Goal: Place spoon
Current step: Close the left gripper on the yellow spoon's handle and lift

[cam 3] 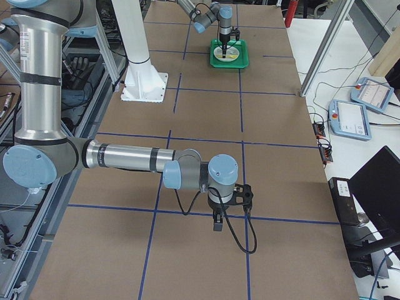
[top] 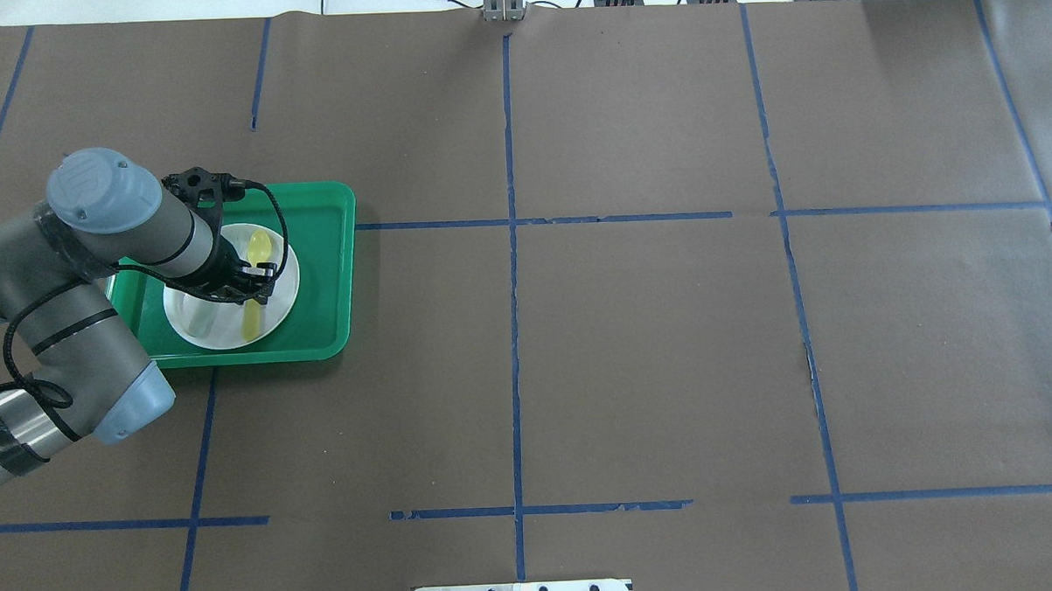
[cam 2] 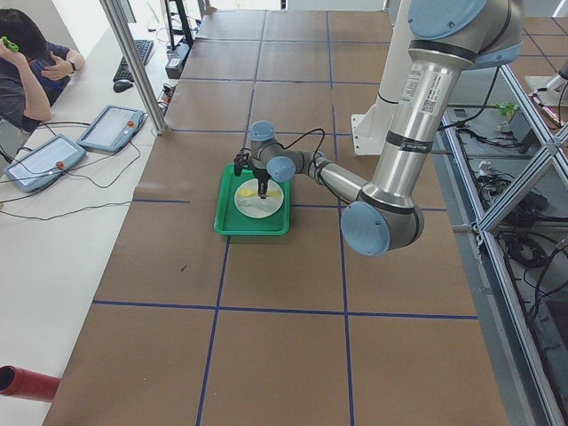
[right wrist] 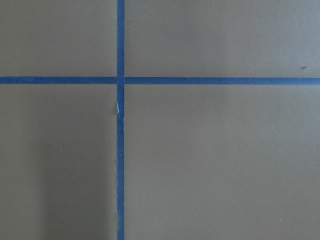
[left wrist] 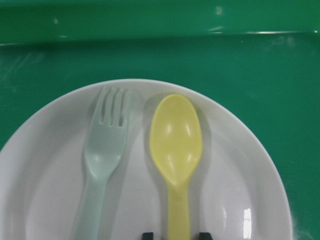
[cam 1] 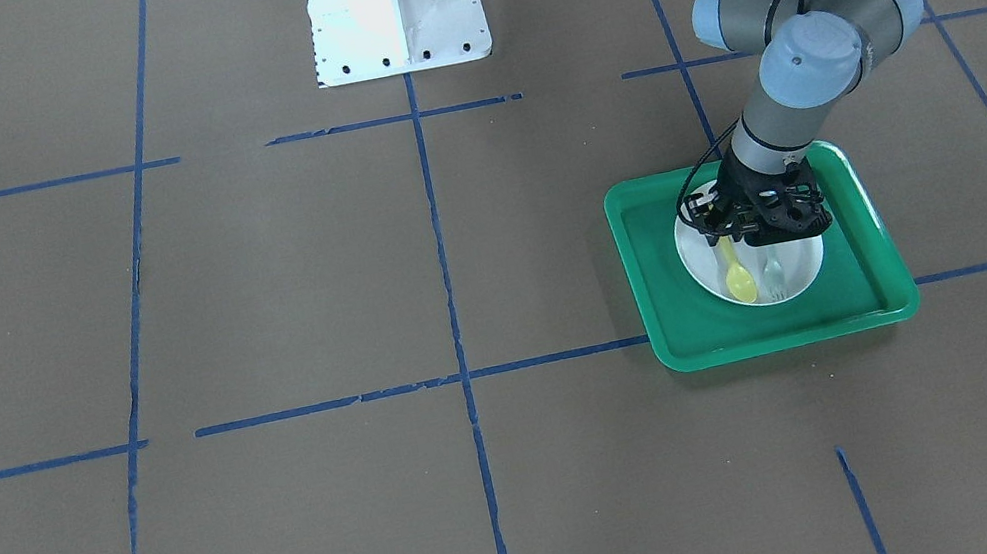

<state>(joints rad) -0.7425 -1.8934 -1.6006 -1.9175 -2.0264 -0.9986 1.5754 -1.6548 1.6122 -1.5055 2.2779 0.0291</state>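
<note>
The yellow spoon (left wrist: pixel 176 145) lies flat on a white plate (left wrist: pixel 240 165), next to a pale grey-green fork (left wrist: pixel 106 145). The plate sits in a green tray (left wrist: pixel 150 55). My left gripper (left wrist: pixel 175 234) hangs low over the plate, its two black fingertips (left wrist: pixel 147 234) on either side of the spoon's handle with a small gap on each side, and it is closing. The overhead view shows the same: spoon (top: pixel 260 246), plate (top: pixel 283 295), left gripper (top: pixel 252 292). My right gripper (cam 3: pixel 217 225) hovers over bare table far from the tray; I cannot tell whether it is open.
The tray (cam 1: pixel 767 332) lies on brown paper with a grid of blue tape lines (cam 1: pixel 436 226). The robot's white base plate (cam 1: pixel 396 10) stands at the table's edge. An operator (cam 2: pixel 27 62) sits at a side desk with tablets.
</note>
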